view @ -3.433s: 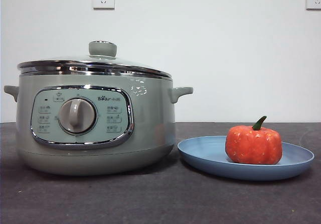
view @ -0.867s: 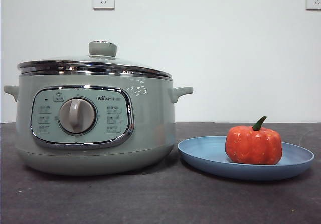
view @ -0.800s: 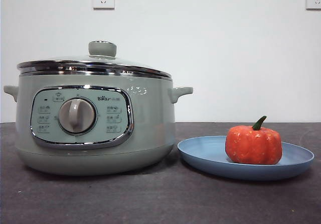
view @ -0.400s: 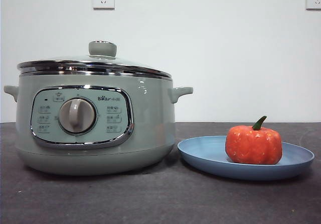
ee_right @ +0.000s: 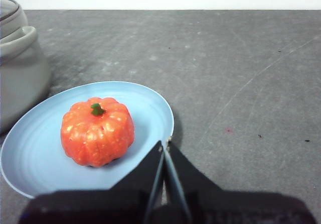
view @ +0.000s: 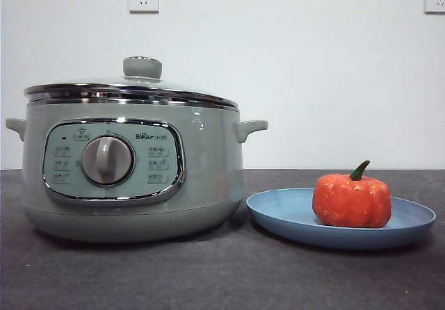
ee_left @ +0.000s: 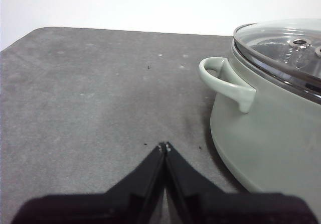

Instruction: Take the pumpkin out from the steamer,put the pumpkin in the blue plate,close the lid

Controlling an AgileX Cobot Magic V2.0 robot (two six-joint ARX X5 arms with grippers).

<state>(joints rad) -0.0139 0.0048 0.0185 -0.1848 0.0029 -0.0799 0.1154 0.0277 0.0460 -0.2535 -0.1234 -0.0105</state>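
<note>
My two black claws, left [ee_left: 164, 146] and right [ee_right: 165, 142], are pinched closed on nothing; the speckled orange pumpkin [view: 351, 200] sits in the light-blue round plate [view: 278, 216] beside the lidded sage-green steamer [view: 208, 164].

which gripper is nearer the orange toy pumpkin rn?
Right. The right gripper, shut, sits just off the light blue plate holding the orange toy pumpkin. The left gripper, shut, is beside the sage-green steamer.

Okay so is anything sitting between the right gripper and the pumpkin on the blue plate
Nothing visible does. The right gripper, jaws shut, hangs short of the near rim of the blue plate, and only bare table and plate lie between it and the pumpkin. The steamer stands off to the side.
</note>
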